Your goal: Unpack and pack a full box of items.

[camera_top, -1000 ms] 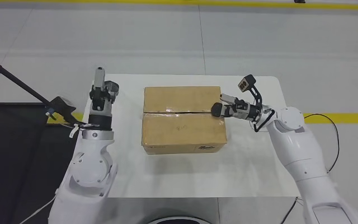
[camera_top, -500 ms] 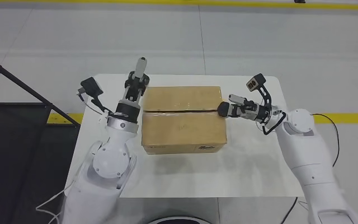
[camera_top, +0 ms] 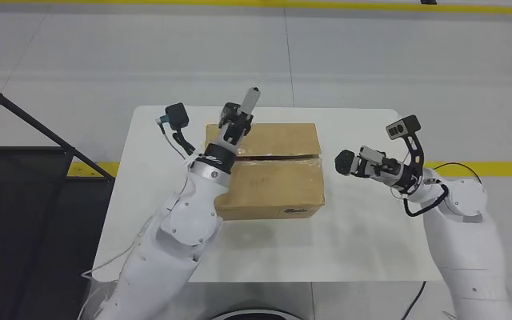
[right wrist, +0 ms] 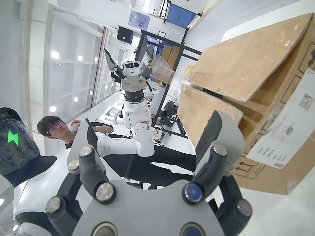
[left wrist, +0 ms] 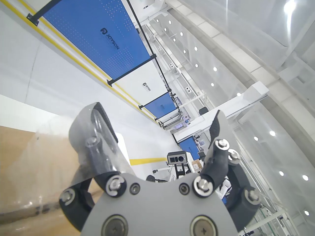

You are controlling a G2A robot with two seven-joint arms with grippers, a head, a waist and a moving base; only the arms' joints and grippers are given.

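From the top, a brown cardboard box (camera_top: 264, 180) sits in the middle of the white bench (camera_top: 360, 232). The left pincer (camera_top: 242, 108) is held up over the far left part of the box. The right pincer (camera_top: 344, 162) is just beside the box's right side, not touching it.

In the left wrist view, the left pincer (left wrist: 158, 114) has its two fingers wide apart with nothing between them. A see-through strip (left wrist: 61, 148) (it looks like sticky tape) clings to one finger and runs down toward the box top.

In the right wrist view, the right pincer (right wrist: 152, 121) is spread apart too and holds nothing. The box (right wrist: 246, 69) is close in front of it, with its two top flaps a little lifted and a gap between them. Farther off, the strip (right wrist: 165, 68) stretches from the left pincer's finger to the crack between the flaps.
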